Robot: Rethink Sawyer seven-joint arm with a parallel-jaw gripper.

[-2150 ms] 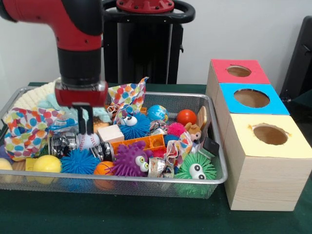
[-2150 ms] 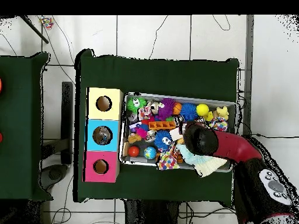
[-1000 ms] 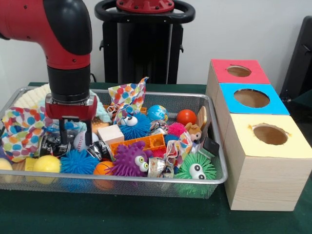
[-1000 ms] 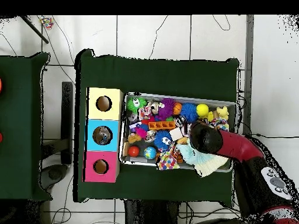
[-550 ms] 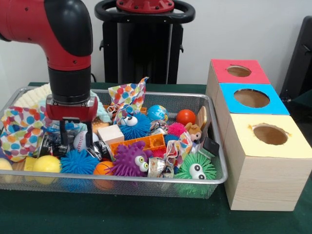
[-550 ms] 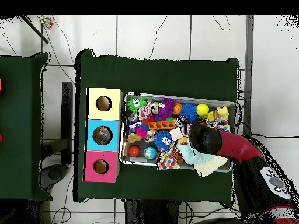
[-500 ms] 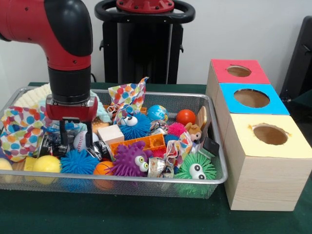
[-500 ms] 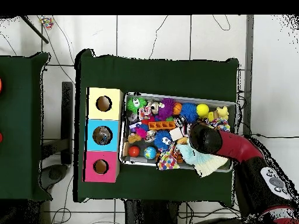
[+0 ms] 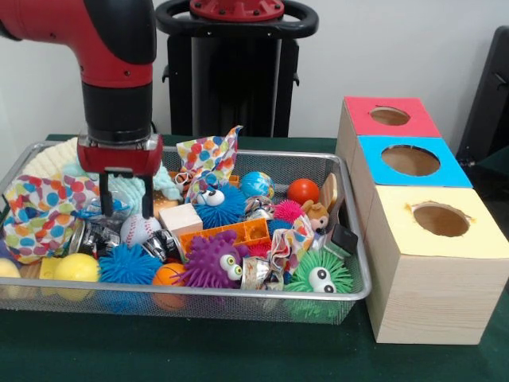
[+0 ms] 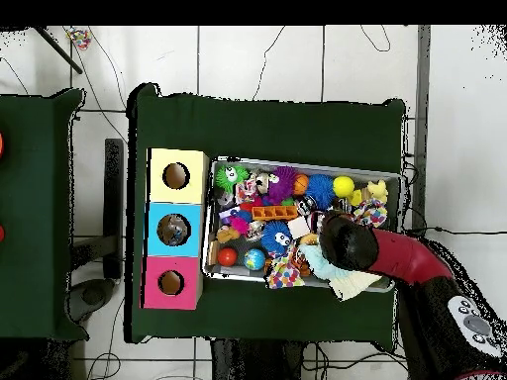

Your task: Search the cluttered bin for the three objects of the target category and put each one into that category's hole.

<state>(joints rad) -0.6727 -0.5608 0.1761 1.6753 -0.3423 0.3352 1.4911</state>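
The cluttered bin (image 9: 238,293) is a silver wire-mesh tray full of toys; it also shows in the overhead view (image 10: 297,165). My gripper (image 9: 127,213) hangs open and empty over the bin's left part, just above a white baseball (image 9: 139,229). Near it lie a blue spiky ball (image 9: 130,264), a yellow ball (image 9: 76,267), an orange basketball (image 9: 169,274) and a purple spiky ball with eyes (image 9: 213,261). Three wooden boxes with holes stand right of the bin: red (image 9: 390,119), blue (image 9: 409,159), yellow (image 9: 441,219). In the overhead view the arm (image 10: 342,240) hides the gripper.
A polka-dot cloth (image 9: 44,215) and a pale knitted cloth (image 9: 56,155) fill the bin's left end. A globe ball (image 9: 257,184), a red ball (image 9: 303,191), a wood block (image 9: 181,217), an orange plastic piece (image 9: 231,233) and a green spiky ball (image 9: 320,274) lie further right.
My gripper has risen from astride the baseball, still open. The baseball stays in the bin. The arm's elbow has shifted a little.
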